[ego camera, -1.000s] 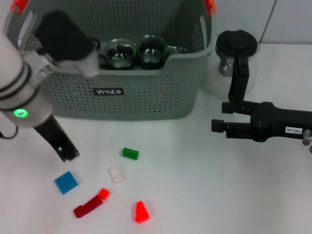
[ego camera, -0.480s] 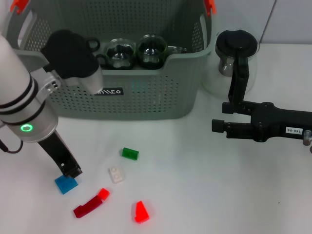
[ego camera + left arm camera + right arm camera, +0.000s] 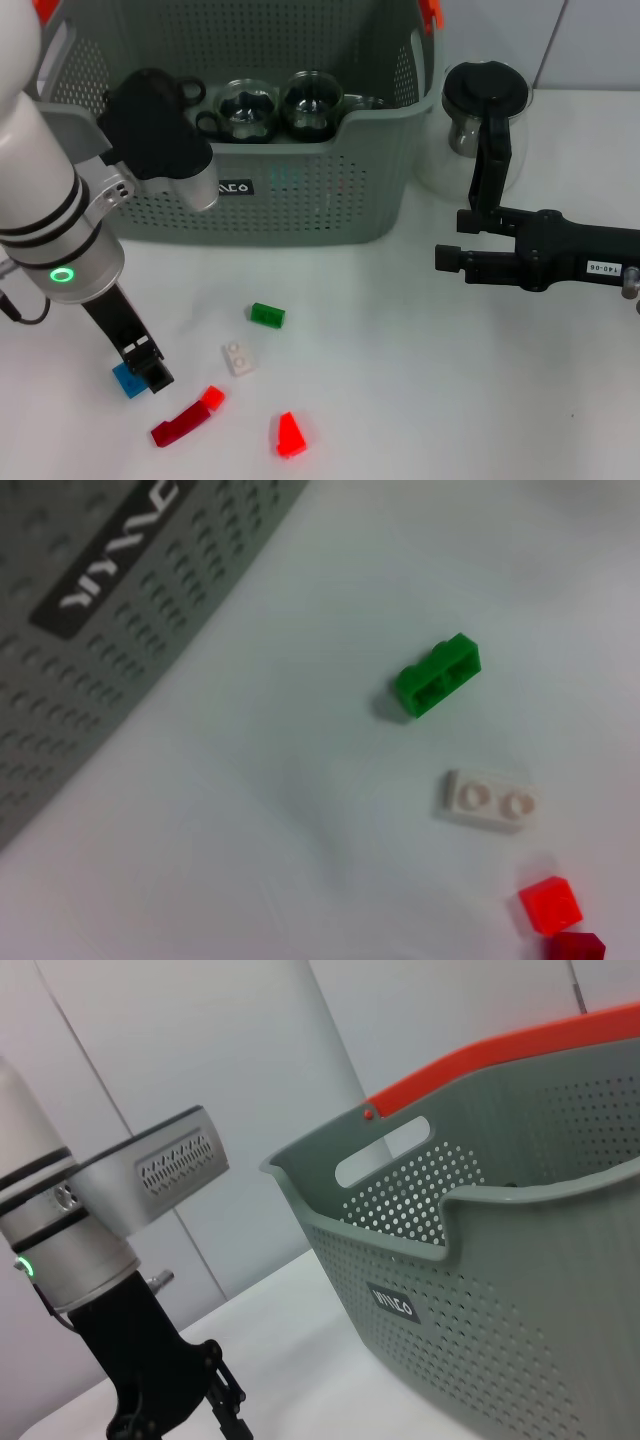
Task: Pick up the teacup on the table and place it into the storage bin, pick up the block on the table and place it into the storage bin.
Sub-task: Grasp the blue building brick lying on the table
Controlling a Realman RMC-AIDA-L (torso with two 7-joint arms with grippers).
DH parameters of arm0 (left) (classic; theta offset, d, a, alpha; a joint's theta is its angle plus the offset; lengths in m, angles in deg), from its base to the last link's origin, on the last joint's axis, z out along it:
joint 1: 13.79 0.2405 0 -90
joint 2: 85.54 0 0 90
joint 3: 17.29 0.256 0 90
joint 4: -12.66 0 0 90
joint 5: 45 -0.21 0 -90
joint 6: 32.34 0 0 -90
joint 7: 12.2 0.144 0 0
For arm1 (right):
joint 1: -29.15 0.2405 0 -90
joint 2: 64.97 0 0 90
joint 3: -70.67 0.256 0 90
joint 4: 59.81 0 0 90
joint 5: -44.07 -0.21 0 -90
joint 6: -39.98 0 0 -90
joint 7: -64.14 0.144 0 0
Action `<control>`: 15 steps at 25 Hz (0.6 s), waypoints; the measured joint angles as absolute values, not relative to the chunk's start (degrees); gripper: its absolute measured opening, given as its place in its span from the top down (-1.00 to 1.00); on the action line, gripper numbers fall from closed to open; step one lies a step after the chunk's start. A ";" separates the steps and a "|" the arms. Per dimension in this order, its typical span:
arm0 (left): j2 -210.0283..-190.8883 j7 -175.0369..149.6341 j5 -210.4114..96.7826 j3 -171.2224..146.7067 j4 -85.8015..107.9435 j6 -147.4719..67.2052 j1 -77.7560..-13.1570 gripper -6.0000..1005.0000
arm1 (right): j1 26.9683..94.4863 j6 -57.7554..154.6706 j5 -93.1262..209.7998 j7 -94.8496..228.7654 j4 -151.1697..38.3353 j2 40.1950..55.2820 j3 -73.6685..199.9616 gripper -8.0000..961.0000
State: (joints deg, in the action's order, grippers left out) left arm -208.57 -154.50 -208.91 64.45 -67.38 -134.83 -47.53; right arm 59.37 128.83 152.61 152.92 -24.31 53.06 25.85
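Observation:
My left gripper [image 3: 148, 368] is down at the table on a blue block [image 3: 124, 381], which it partly covers; the right wrist view shows this gripper [image 3: 226, 1406] from afar. The grey storage bin [image 3: 300, 190] stands behind it, with two glass teacups [image 3: 247, 110] inside. Loose on the table lie a green block [image 3: 267, 316], a white block [image 3: 238, 357], a small red block [image 3: 212, 397] touching a dark red one [image 3: 178, 427], and another red block [image 3: 290, 435]. The left wrist view shows the green block [image 3: 438, 674] and white block [image 3: 487, 801]. My right gripper [image 3: 447, 258] hangs idle at the right.
A glass jug with a black lid [image 3: 485, 110] stands right of the bin, just behind my right arm. The bin wall [image 3: 100, 630] is close to my left wrist. White tabletop stretches between the blocks and my right arm.
My left gripper has moved down and toward the table's front, from above the table to the blue block, now covering part of it. The right arm has not moved.

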 joint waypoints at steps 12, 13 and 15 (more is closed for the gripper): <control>-207.87 -154.80 -208.93 65.63 -61.53 -130.00 -47.90 -0.30 | 59.46 128.83 152.61 153.09 -24.31 53.07 25.68 -0.84; -207.69 -155.14 -208.92 66.36 -61.37 -129.42 -47.81 -0.30 | 59.44 128.81 152.61 153.09 -24.31 53.06 25.67 -0.84; -207.24 -156.09 -208.92 67.81 -61.11 -128.56 -47.67 -0.29 | 59.44 128.75 152.61 153.09 -24.31 53.07 25.67 -0.84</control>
State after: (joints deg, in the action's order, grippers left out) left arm -207.24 -156.09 -208.92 67.81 -61.11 -128.56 -47.67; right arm 59.44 128.75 152.61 153.09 -24.31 53.07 25.67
